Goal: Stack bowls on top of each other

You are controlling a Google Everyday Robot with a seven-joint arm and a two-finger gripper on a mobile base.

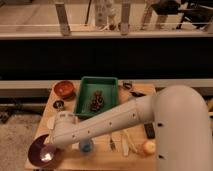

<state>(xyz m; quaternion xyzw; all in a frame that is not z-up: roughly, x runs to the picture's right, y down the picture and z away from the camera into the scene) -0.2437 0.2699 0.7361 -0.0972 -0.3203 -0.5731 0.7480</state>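
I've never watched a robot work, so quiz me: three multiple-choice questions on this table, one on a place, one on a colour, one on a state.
1. Where is the gripper?
A over the purple-maroon bowl
B in the green tray
C beside the apple

2. What colour is the smaller bowl?
A blue
B red-orange
C white

3. The bowls are:
A stacked
B apart
C upside down

Answers: 1 A, the arm ends over that bowl at the front left corner. 2 B, its rim shows red-orange. 3 B, they sit at opposite ends of the table's left side.

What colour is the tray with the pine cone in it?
Green; the tray shows in the camera view. The gripper is over the purple bowl.
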